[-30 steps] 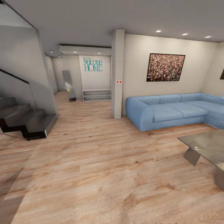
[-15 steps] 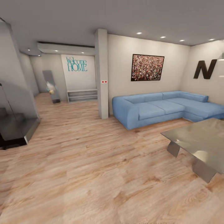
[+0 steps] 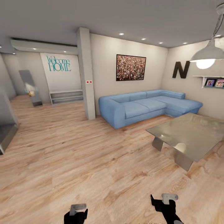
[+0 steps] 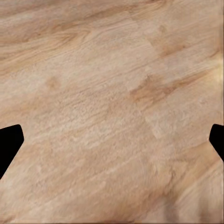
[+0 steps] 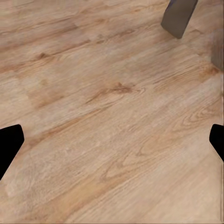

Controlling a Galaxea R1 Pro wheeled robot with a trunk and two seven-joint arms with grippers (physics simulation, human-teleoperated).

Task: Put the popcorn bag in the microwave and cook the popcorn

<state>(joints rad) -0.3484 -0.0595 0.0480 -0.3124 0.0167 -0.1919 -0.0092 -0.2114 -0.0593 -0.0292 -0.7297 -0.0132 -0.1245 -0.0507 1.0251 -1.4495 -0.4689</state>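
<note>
Zero kitchen stuff around so far, so I'd call this the travel step: the robot is in a living room, and where the popcorn bag or microwave sit can't be told from here. Ahead there's a blue sofa [image 3: 146, 105], a metal coffee table [image 3: 189, 135] off to the right, a pillar [image 3: 86, 74] and a "Welcome HOME" sign [image 3: 58, 63] on the far wall.

Both arms hang low over the wood floor [image 3: 77, 161]. The left gripper [image 4: 112, 144] has its fingers spread wide with nothing between them, just floorboards below. Same for the right gripper [image 5: 112, 144], spread and empty, with a table leg [image 5: 178, 17] near it.

Next move, I'd guess: drive on until the kitchen and its countertop come up, steering clear of that table on the right, then line up on the bag.
</note>
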